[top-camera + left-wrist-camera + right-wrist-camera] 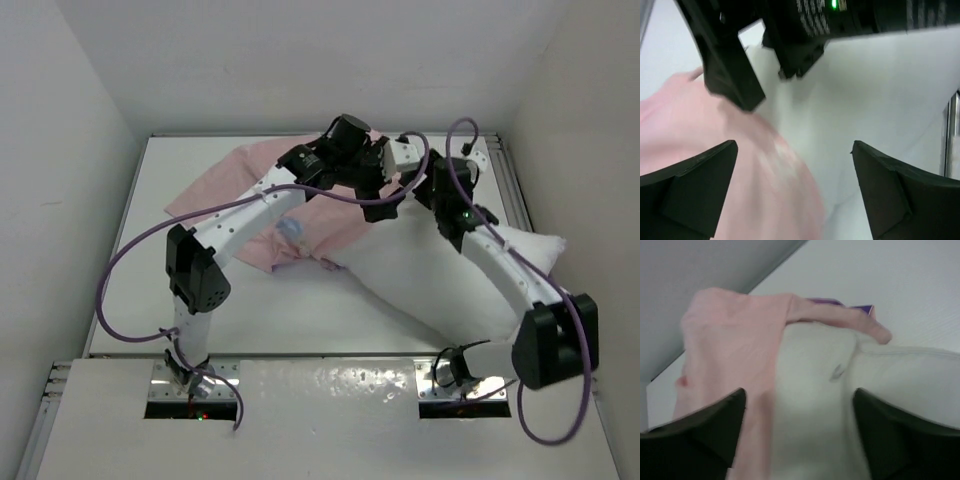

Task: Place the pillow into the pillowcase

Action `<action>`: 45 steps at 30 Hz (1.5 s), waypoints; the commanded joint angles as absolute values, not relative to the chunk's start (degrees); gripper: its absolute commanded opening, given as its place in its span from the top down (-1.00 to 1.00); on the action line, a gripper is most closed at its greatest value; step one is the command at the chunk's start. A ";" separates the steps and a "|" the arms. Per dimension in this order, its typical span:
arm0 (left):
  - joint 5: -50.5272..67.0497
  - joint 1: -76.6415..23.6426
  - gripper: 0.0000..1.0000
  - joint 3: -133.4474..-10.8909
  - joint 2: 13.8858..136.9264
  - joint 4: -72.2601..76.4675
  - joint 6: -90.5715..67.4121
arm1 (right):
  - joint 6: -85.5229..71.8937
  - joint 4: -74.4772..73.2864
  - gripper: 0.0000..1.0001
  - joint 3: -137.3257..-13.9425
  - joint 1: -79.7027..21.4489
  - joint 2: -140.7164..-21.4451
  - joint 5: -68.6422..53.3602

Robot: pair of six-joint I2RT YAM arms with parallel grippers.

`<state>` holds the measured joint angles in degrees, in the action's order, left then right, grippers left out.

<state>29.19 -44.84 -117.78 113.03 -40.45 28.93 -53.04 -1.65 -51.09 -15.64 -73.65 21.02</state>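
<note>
The white pillow (420,275) lies across the table's right half, its far end reaching into the pillowcase's mouth. The pillowcase (225,185) lies pale pink side out at the back left, with a bit of purple print showing (290,232). My left gripper (375,165) is open over the pink fabric (715,150) and the pillow (865,100). My right gripper (415,180) is open right above the pillow's end (810,400), beside the pink edge (730,340). Both grippers hold nothing and are close together at the case's mouth.
White walls enclose the table on the left, back and right. The right arm's black link (830,25) is close in front of the left gripper. Purple cables (130,250) loop from both arms. Bare tabletop (280,310) lies at the front left.
</note>
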 commanded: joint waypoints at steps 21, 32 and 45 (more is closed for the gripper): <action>-3.70 -44.56 -0.30 -75.41 96.94 -24.19 19.95 | -29.53 -31.82 -0.98 -50.72 -20.21 -62.05 18.44; -2.37 -43.60 0.12 -74.97 106.34 -11.87 14.50 | -30.93 -22.52 -0.49 -42.03 -18.29 -74.44 14.79; 22.21 -48.07 1.00 -104.12 101.78 -44.24 30.91 | -53.50 7.55 1.00 -36.39 -16.79 -56.71 3.13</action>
<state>6.68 -43.51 -95.74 106.41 -35.44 22.92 -41.60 -5.87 -36.05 -16.60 -60.84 4.95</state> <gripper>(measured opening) 0.013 0.024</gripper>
